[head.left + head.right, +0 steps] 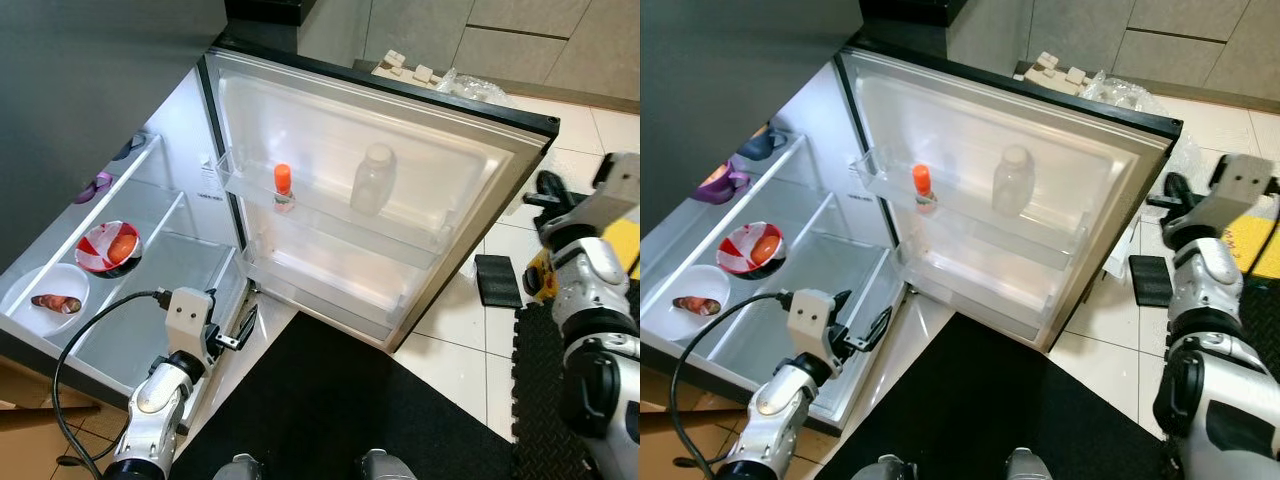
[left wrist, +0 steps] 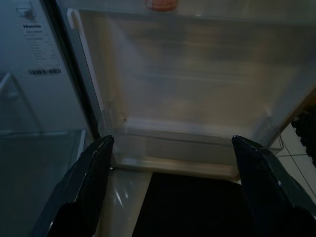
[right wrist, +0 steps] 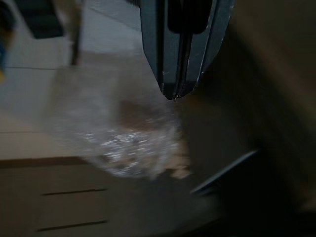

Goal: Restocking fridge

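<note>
1. The fridge door (image 1: pixel 400 130) stood swung wide open, its inner face toward the head camera; the fridge interior (image 1: pixel 190 265) lay to the robot's left.
2. An upper door shelf (image 1: pixel 330 205) held an orange-capped small bottle (image 1: pixel 283 185) and, well apart from it, a clear plastic bottle (image 1: pixel 372 180), both upright.
3. A lower door shelf (image 1: pixel 320 285) sat beneath the upper one.
4. Inside the fridge, a red-and-white bowl (image 1: pixel 108 246) contained something orange; nearer the robot, a white bowl (image 1: pixel 48 296) held a brownish item. Purple and blue dishes (image 1: pixel 728 182) sat farther back.
5. The left gripper (image 1: pixel 243 328) hovered low near the door's hinge side, just in front of the interior shelf edge. In the left wrist view its fingers (image 2: pixel 89 182) were spread wide apart with nothing between them, aimed at the lower door shelf.
6. The right gripper (image 3: pixel 177 84) was raised at the robot's right, beyond the door's outer edge. In the right wrist view its fingers were pressed together, empty, pointing toward a blurred crinkled clear plastic bag (image 3: pixel 123 133).
7. A black floor mat (image 1: pixel 330 400) lay below the door; a small black object (image 1: pixel 497 279) rested on the tiled floor (image 1: pixel 470 350).
</note>
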You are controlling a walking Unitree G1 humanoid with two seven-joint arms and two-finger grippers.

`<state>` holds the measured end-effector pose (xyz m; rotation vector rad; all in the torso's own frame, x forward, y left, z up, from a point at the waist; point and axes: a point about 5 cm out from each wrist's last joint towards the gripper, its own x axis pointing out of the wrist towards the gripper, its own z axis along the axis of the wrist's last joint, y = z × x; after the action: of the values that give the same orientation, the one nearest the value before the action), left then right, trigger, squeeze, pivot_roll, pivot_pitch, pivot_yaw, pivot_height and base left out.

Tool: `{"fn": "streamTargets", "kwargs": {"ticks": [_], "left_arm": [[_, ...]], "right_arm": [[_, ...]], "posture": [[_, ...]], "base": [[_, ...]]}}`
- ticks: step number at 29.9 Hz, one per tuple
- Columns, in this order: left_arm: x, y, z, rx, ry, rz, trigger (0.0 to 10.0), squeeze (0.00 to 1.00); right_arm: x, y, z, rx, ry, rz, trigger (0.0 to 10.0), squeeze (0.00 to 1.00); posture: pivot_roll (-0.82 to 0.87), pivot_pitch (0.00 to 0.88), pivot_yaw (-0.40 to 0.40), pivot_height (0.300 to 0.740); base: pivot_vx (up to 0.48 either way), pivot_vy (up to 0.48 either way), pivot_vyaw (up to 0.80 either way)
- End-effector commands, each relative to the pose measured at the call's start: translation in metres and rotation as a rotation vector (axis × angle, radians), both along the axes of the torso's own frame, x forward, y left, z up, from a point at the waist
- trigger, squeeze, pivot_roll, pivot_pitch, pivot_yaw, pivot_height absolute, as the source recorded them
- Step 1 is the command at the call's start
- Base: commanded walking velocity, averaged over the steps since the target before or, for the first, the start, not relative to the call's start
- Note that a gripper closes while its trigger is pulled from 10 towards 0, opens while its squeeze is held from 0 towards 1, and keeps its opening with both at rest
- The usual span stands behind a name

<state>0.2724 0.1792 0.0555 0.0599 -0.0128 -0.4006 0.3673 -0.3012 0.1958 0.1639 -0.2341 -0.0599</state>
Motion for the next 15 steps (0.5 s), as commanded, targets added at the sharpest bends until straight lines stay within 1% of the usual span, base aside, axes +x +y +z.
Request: {"fn": "streamTargets", "kwargs": {"ticks": [1,3,6,8,10,13,15], "left_arm": [[-0.006,0.003,-0.007,0.011,0.03,-0.001,10.0,0.0],[-0.007,0.003,-0.008,0.013,0.032,-0.003,10.0,0.0],[-0.007,0.003,-0.008,0.014,0.034,-0.004,10.0,0.0],[-0.007,0.003,-0.009,0.014,0.034,-0.004,10.0,0.0],[-0.007,0.004,-0.008,0.018,0.034,-0.004,10.0,0.0],[-0.007,0.004,-0.008,0.019,0.034,-0.004,10.0,0.0],[-0.008,0.006,-0.009,0.023,0.038,-0.002,10.0,0.0]], "right_arm": [[0.001,0.015,-0.011,-0.012,0.023,0.117,0.0,0.0],[0.002,0.026,-0.015,-0.02,0.013,0.202,0.0,0.0],[0.001,0.037,-0.019,-0.017,-0.01,0.306,0.0,0.0],[0.0,0.038,-0.02,-0.016,-0.017,0.329,0.0,0.0],[-0.002,0.046,-0.021,0.008,-0.05,0.425,0.0,0.0],[-0.002,0.049,-0.021,0.017,-0.061,0.461,0.0,0.0],[-0.007,0.062,-0.021,0.034,-0.094,0.612,0.0,0.0]], "posture": [[-0.11,0.184,0.029,0.725],[-0.11,0.184,0.029,0.725],[-0.11,0.184,0.028,0.725],[-0.11,0.183,0.028,0.725],[-0.11,0.181,0.03,0.725],[-0.11,0.18,0.031,0.725],[-0.11,0.177,0.035,0.725]], "base": [[0.0,0.0,0.0],[0.0,0.0,0.0],[0.0,0.0,0.0],[0.0,0.0,0.0],[0.0,0.0,0.0],[0.0,0.0,0.0],[0.0,0.0,0.0]]}}
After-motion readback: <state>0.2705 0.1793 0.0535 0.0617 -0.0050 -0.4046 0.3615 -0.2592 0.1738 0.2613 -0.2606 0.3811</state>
